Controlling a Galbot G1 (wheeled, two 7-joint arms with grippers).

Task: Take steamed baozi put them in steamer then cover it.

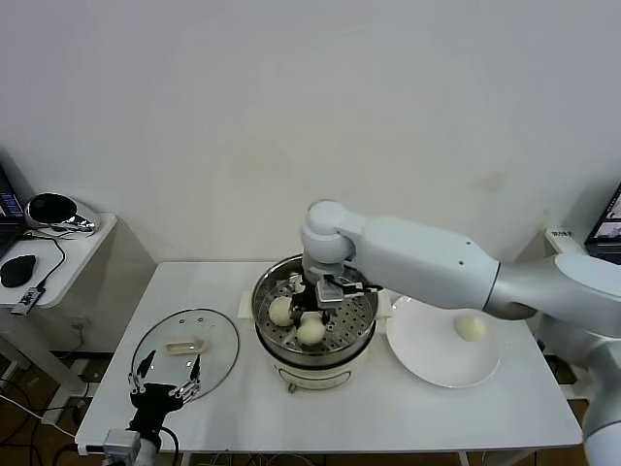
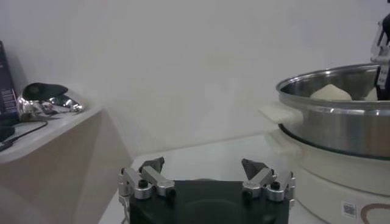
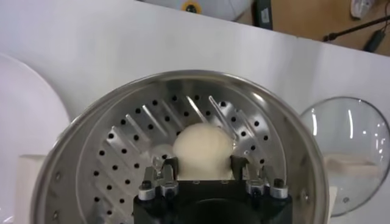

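Right gripper (image 3: 202,167) clamping baozi (image 3: 203,151) inside steamer (image 3: 97,122), no legible writing

Right gripper (image 3: 201,172) clamped, arm outstretched; left gripper (image 2: 204,178) wide, well above the table.

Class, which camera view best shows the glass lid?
The head view: the whole glass lid lies flat on the table, handle visible. The right wrist view catches only part of it beyond the steamer; the left wrist view shows none.
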